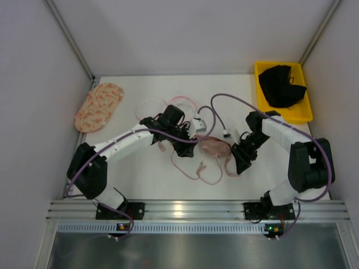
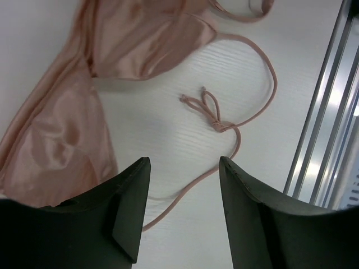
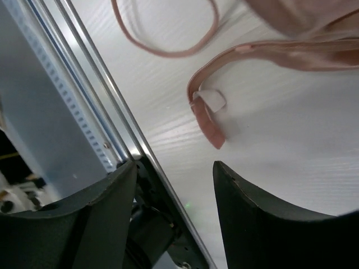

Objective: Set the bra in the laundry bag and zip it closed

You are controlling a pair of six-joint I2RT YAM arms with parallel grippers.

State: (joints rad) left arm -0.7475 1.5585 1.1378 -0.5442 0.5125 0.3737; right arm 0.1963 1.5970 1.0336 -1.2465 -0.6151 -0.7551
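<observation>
From above, we record both arms bent inward over the surface (image 1: 146, 174). The left claw (image 1: 182, 147) and right claw (image 1: 242, 161) flank the bra (image 1: 213, 147), which lies mid-surface. The laundry bag (image 1: 150, 109) lies behind the left arm.

Left wrist view: left claw wide open, gripping nothing, bra just ahead.

Right wrist view: right claw equally open and empty above a bra strap end.

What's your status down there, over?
Left gripper open, empty. Right gripper open, empty. Bra on table between them, not bagged. Straps sprawl loose nearby.
</observation>
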